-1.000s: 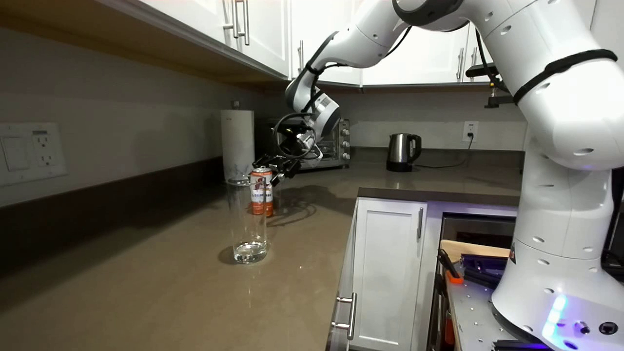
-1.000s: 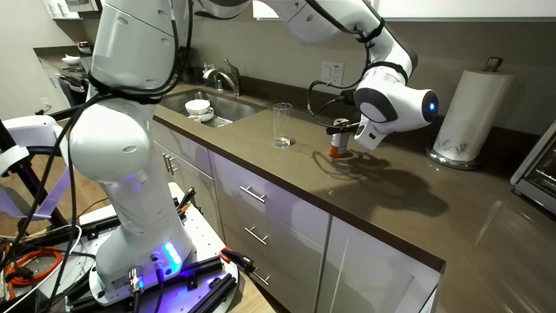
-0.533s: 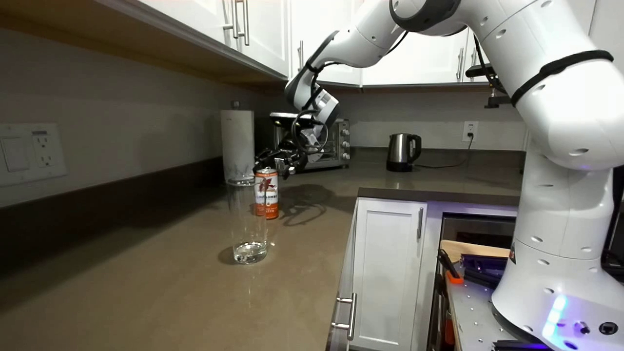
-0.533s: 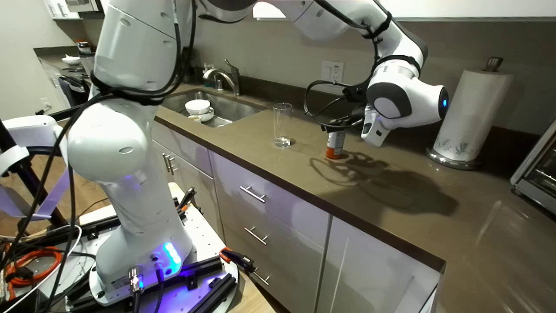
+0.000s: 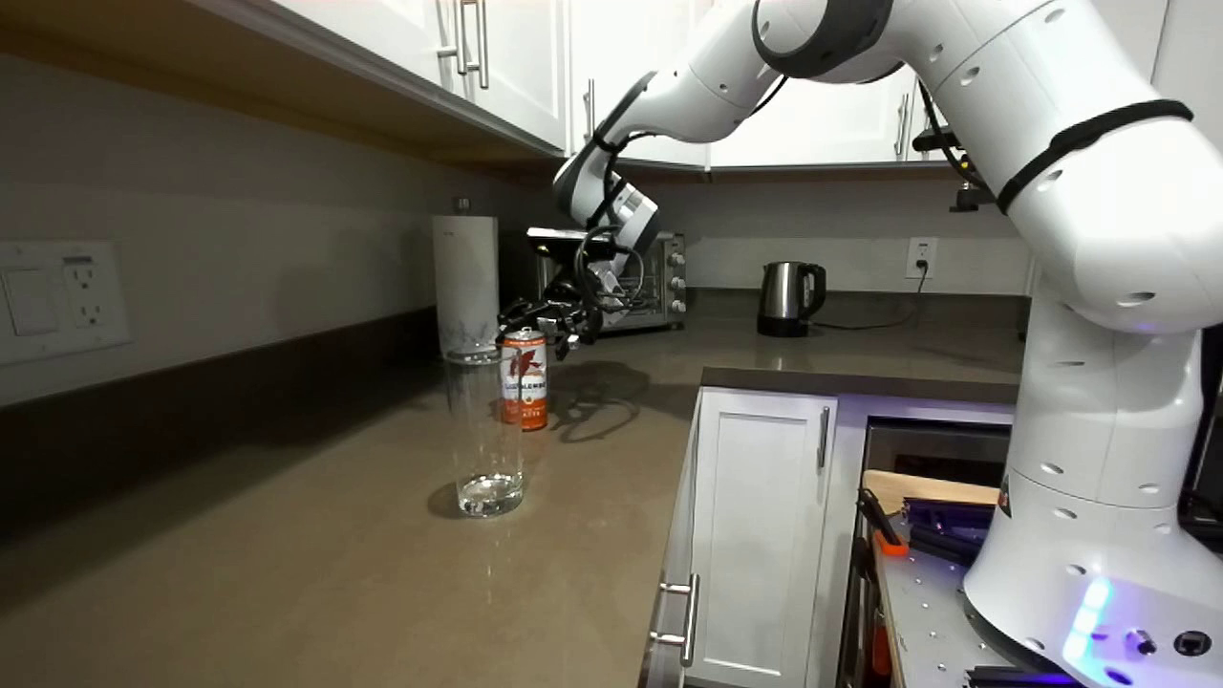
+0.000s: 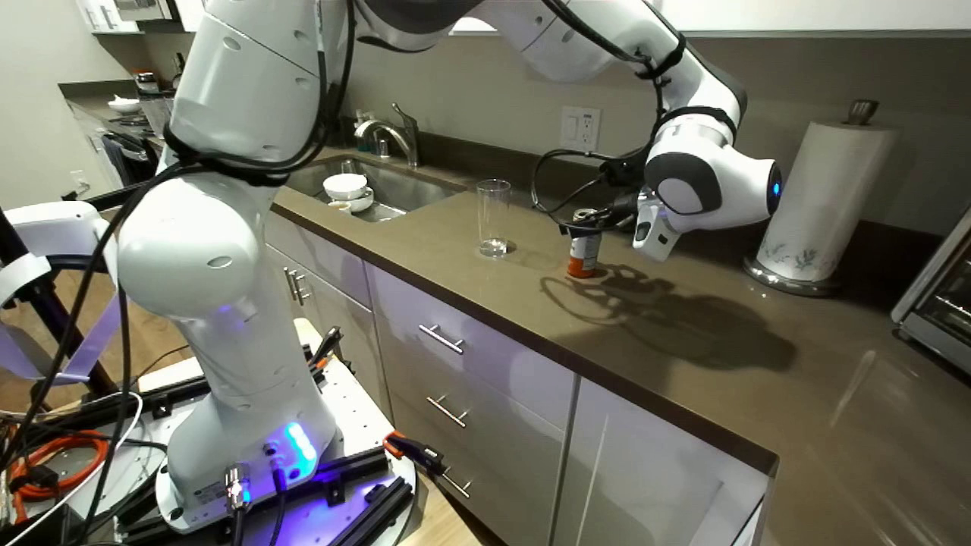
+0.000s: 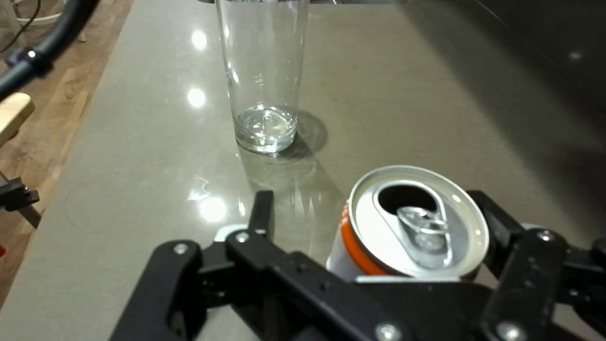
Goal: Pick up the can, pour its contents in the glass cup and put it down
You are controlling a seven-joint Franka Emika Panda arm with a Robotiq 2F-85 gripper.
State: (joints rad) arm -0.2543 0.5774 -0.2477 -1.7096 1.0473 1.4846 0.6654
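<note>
The can (image 5: 525, 382) stands upright on the counter, white and orange-red with an open silver top; it also shows in an exterior view (image 6: 583, 254) and in the wrist view (image 7: 402, 227). My gripper (image 7: 370, 201) is open around the can's upper part. The right finger is close against the can; a wide gap separates the left finger from it. In both exterior views the gripper (image 5: 537, 330) partly covers the can's top. The glass cup (image 7: 266, 80) stands upright beyond the can, with a little clear liquid or thick glass at its base; it also shows in an exterior view (image 5: 487, 430).
A paper-towel roll (image 6: 827, 201) stands behind the arm, near a toaster oven (image 5: 659, 282). A kettle (image 5: 791, 298) stands farther along the counter. A sink (image 6: 410, 199) with white bowls lies beyond the glass. Wall cabinets (image 5: 516, 57) hang above.
The can has shifted slightly toward the counter's front edge and its label has turned, mostly over the first half second. The gripper has turned about the can; since then it has barely moved.
</note>
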